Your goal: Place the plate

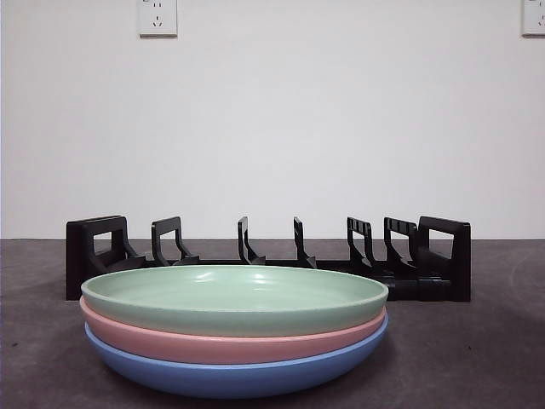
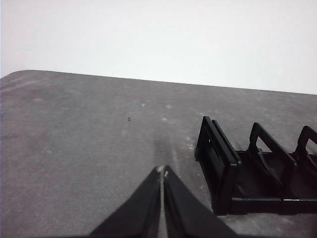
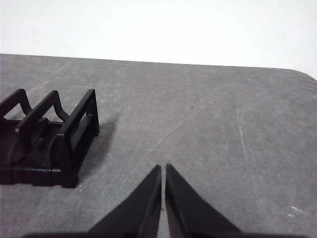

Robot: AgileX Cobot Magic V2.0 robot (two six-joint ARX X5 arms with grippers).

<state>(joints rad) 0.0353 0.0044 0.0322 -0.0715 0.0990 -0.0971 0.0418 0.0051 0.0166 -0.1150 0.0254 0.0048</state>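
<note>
Grey worktop, white wall, two sockets

The worktop [image 1: 502, 341] is dark grey and matt, running across the lower part of the front view, with faint pale scuffs and scratches showing in both wrist views (one rounded corner appears in each). Behind it a plain white wall [image 1: 272, 119] fills the upper part of the frame. A white wall socket [image 1: 157, 17] sits at the top left of the front view, and a second socket [image 1: 534, 17], cut by the frame edge, sits at the top right corner.
</note>
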